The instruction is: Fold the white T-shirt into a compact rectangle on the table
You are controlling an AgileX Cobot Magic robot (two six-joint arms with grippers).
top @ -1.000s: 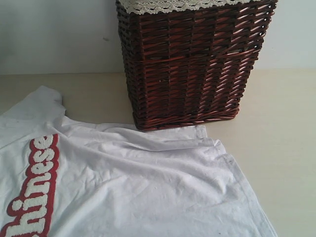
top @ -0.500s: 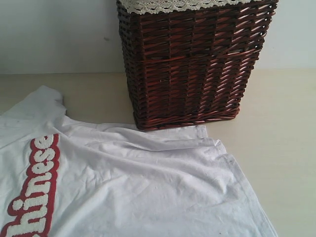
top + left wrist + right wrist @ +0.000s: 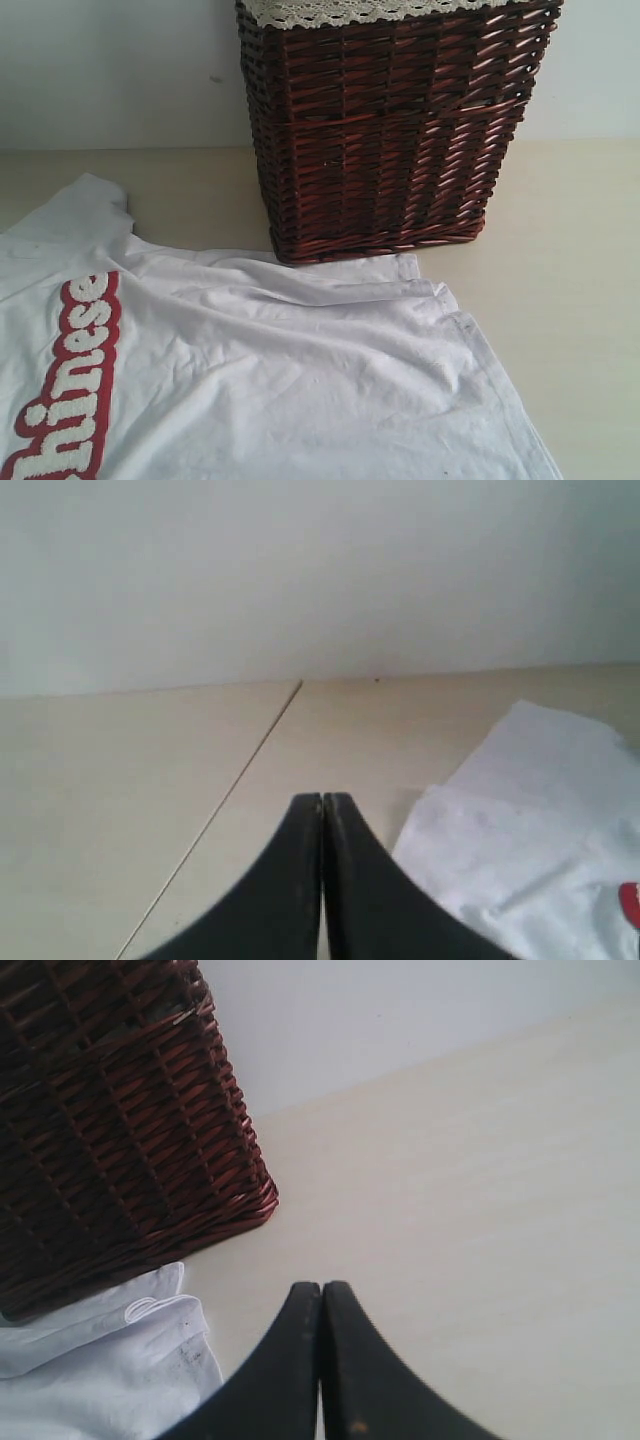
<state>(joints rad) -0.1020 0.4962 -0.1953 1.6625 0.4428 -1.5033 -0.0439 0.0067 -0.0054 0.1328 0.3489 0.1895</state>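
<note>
The white T-shirt (image 3: 270,380) lies spread and wrinkled on the pale table (image 3: 570,260), its red-outlined letters (image 3: 70,380) at the left edge of the exterior view. No gripper shows in that view. In the left wrist view my left gripper (image 3: 322,800) is shut with nothing in it, above bare table beside a sleeve of the T-shirt (image 3: 530,820). My right gripper (image 3: 321,1288) is shut and empty too, over the table (image 3: 480,1190) next to a hemmed corner of the T-shirt (image 3: 110,1360).
A dark brown wicker basket (image 3: 385,130) with white lace trim stands at the back, just touching the shirt's far edge; its lower corner (image 3: 110,1110) shows in the right wrist view. A thin seam line (image 3: 230,790) runs across the table. A pale wall rises behind.
</note>
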